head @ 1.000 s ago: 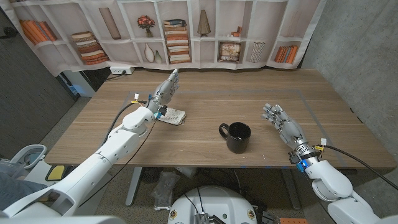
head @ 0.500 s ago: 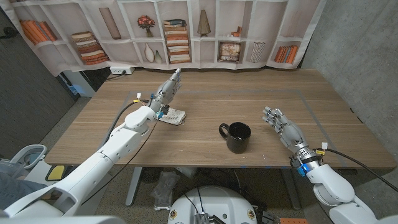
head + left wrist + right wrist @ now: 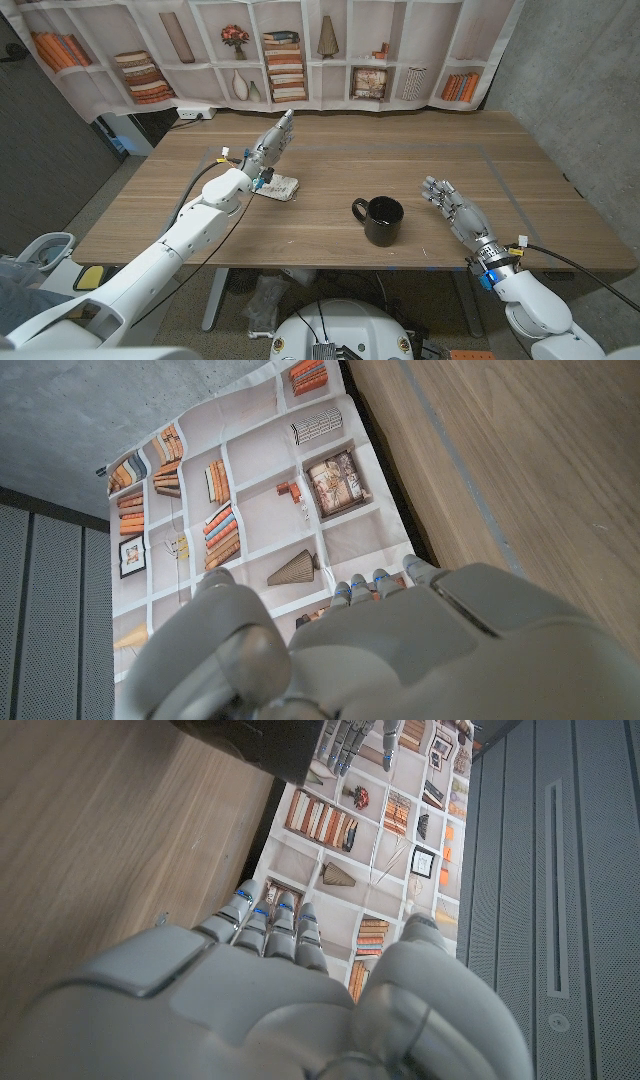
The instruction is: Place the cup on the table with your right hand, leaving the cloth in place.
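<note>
A black cup (image 3: 382,220) with its handle toward the left stands upright on the wooden table (image 3: 400,150), near the front middle. A small folded patterned cloth (image 3: 278,186) lies on the table to the cup's left. My right hand (image 3: 450,205) hovers to the right of the cup, a short gap away, fingers apart and holding nothing. In the right wrist view the cup's dark side (image 3: 250,745) sits beyond my right hand (image 3: 250,990). My left hand (image 3: 270,144) is raised just behind the cloth, fingers stretched out, empty; the left wrist view shows its palm side.
A backdrop printed with bookshelves (image 3: 290,50) hangs behind the table's far edge. A grey wall (image 3: 580,70) stands to the right. Bare wood spreads across the right and far parts of the table.
My right hand has drawn back a little toward the table's front edge. Cup and cloth have stayed put; the left hand has barely shifted.
</note>
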